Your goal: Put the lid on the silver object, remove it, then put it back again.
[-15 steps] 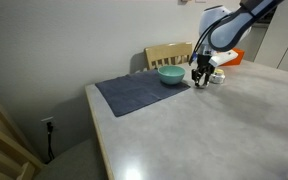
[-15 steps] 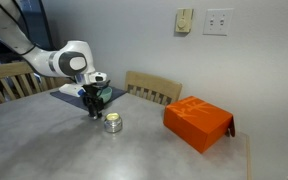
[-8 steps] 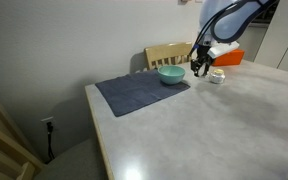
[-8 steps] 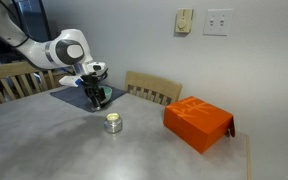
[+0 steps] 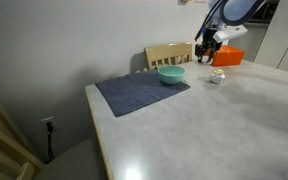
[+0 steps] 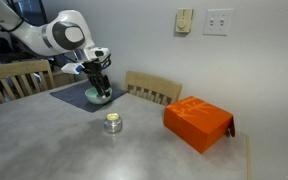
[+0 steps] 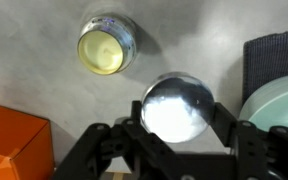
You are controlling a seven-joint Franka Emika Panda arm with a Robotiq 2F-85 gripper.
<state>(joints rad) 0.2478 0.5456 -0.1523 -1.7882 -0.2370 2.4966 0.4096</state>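
Observation:
The silver object [image 6: 113,123] [image 5: 217,76] is a small open pot standing on the grey table; in the wrist view the silver object [image 7: 106,45] shows a pale yellow inside. My gripper [image 6: 100,88] [image 5: 206,52] hangs in the air above and beside it, toward the teal bowl. In the wrist view the gripper [image 7: 176,108] is shut on the lid [image 7: 176,100], a shiny round disc clamped between both fingers. The lid is well apart from the pot, off to one side of it.
A teal bowl [image 5: 170,74] [image 7: 282,112] sits on a dark mat [image 5: 139,92] [image 7: 274,55] close to the gripper. An orange box [image 6: 197,123] [image 7: 12,135] lies on the pot's other side. Wooden chairs [image 6: 154,90] stand behind the table.
The gripper has risen from table height beside the pot, carrying the lid up with it. The pot and bowl have stayed put.

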